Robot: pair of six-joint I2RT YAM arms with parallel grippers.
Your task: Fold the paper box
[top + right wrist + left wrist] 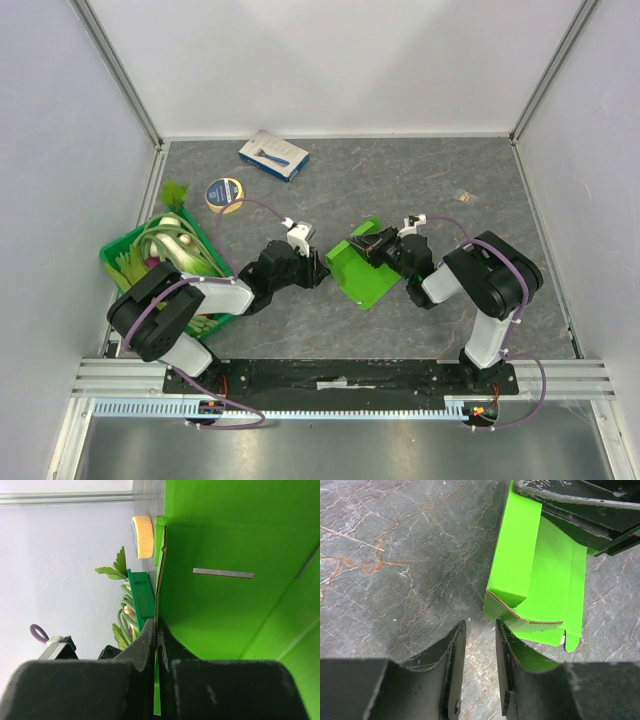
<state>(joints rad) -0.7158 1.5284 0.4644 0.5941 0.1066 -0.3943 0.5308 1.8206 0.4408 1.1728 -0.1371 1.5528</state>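
Box, paper, lime-green thin card with flaps (365,270): sits just ahead of the left gripper's (316,274) tips, with one upright wall caught between the right gripper's (376,246) jaws.
Right jaws: closed flat on that wall.
Left jaws: parted by a narrow gap with nothing between them and bare grey marbled table (395,555) beneath. The box's near corner is just beyond, to their right.
Progress, by my reckoning: partly done. One wall stands and one corner is turned. A tabbed panel lies flat and a slot shows empty, so the remaining walls and tabs are outstanding.
Crate, dark green plastic, vegetables (125,256): well apart from both jaws.
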